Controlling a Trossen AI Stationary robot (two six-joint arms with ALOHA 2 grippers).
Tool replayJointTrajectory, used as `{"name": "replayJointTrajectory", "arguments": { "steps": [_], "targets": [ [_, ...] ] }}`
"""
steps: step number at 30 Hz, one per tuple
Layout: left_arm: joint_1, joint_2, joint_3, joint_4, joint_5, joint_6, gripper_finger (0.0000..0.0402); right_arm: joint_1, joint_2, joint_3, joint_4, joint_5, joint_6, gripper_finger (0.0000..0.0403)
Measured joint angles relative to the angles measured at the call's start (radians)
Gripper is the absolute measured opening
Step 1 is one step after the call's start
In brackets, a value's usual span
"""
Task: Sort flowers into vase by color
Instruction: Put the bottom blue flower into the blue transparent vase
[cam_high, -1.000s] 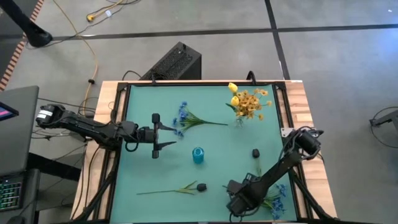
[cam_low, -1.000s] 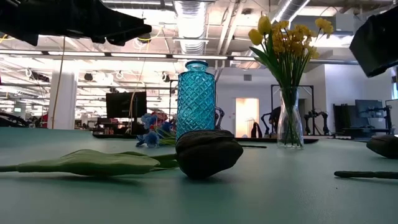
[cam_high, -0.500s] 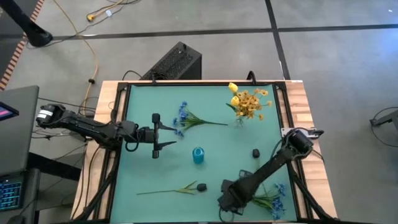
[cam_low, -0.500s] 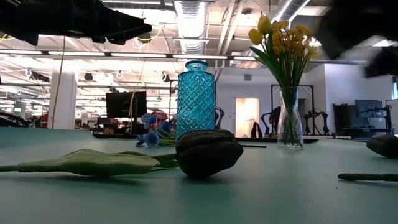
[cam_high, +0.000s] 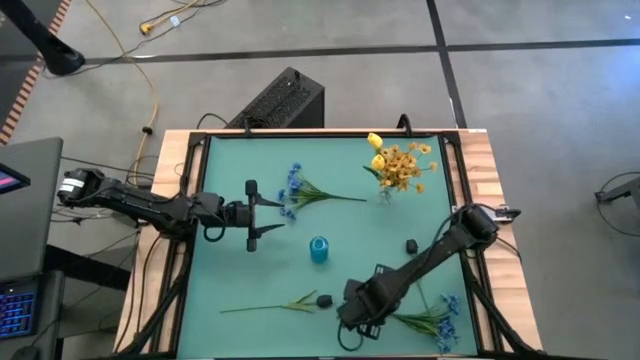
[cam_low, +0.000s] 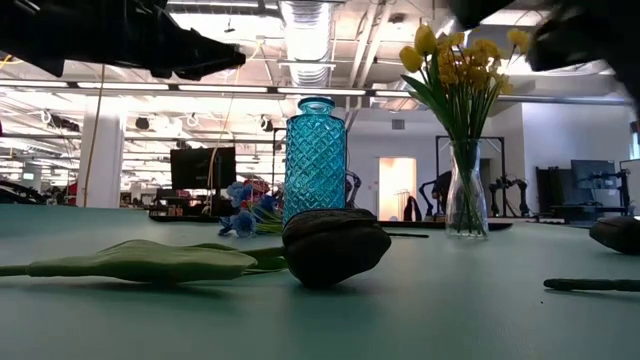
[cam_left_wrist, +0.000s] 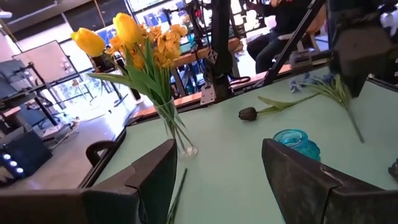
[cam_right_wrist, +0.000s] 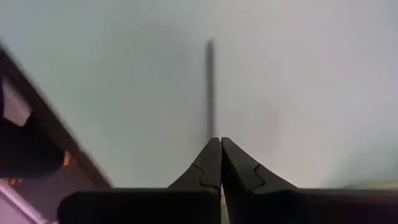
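Observation:
My right gripper (cam_high: 352, 320) hangs near the table's front edge, pointing down, shut above the thin stalk of a blue spray (cam_high: 438, 320). The spray's blooms lie by the near right corner. My left gripper (cam_high: 265, 212) waits open and level at the left, clear of everything. The blue glass vase (cam_high: 318, 248) stands mid-table. A clear vase (cam_high: 386, 192) at the far right holds yellow flowers (cam_high: 398, 165). Another blue spray (cam_high: 300, 188) lies flat before the left gripper. A dark bud (cam_high: 322, 299) on a long stalk lies near the front, and a second bud (cam_high: 411, 245) lies to the right. My right gripper holds nothing between its two fingertips (cam_right_wrist: 231, 158), coming from above and pointing down. The stalk lies on the mat below the tips. Its leafy part (cam_high: 415, 320) and blooms lie toward the near right corner.
A black frame (cam_high: 200, 150) rims the green table. A dark stalk (cam_low: 592, 285) lies on the mat at the right in the low view. Bare mat lies between the blue vase and the clear vase.
My right gripper has risen and gone toward the table's left edge along the front. The blue spray's stalk now shows stretched out behind it, while the blooms have stayed by the near right corner.

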Motion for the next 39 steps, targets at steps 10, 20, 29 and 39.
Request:
{"name": "replayJointTrajectory", "arguments": {
  "steps": [10,20,29,39],
  "targets": [
    [0.0,0.0,0.0,-0.012,0.001,-0.01,0.0224,0.058,0.0,-0.008,-0.097,0.021,0.189,0.0113],
    [0.0,0.0,0.0,-0.008,0.002,-0.02,0.0224,0.116,-0.001,-0.155,0.034,-0.055,0.262,0.0217],
    [0.0,0.0,0.0,-0.006,0.002,-0.028,0.0224,0.115,-0.001,-0.222,0.119,-0.079,0.256,0.0222],
    [0.0,0.0,0.0,-0.01,0.003,-0.026,0.0224,0.129,-0.006,-0.309,0.228,-0.093,0.253,0.0213]
  ]
}}
